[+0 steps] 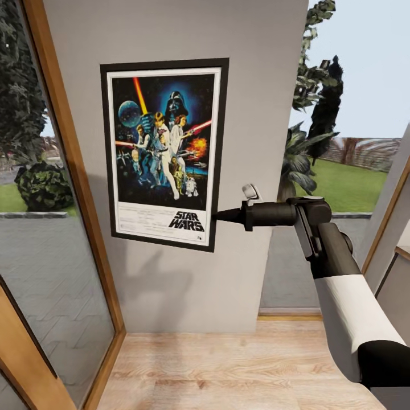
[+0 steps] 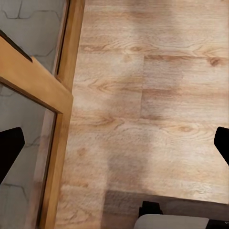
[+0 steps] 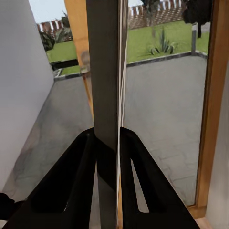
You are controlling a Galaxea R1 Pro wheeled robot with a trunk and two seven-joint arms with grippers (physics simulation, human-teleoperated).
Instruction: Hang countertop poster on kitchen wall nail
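Poster (image 1: 164, 152) edge-on between right gripper (image 3: 108, 138)

Right arm: rises from the near right, white forearm then black wrist, bent so the wrist runs level toward the left.
Right gripper (image 1: 219, 216): points left, its dark tip at the right edge of the poster (image 1: 165, 151), low on the frame.
Right fingers (image 3: 71, 181): in the right wrist view both black fingers press against the poster's thin edge from either side, clamped on it.
Left gripper (image 2: 114, 143): aimed straight down, dark fingertips (image 2: 9, 148) spread wide apart with nothing between them.
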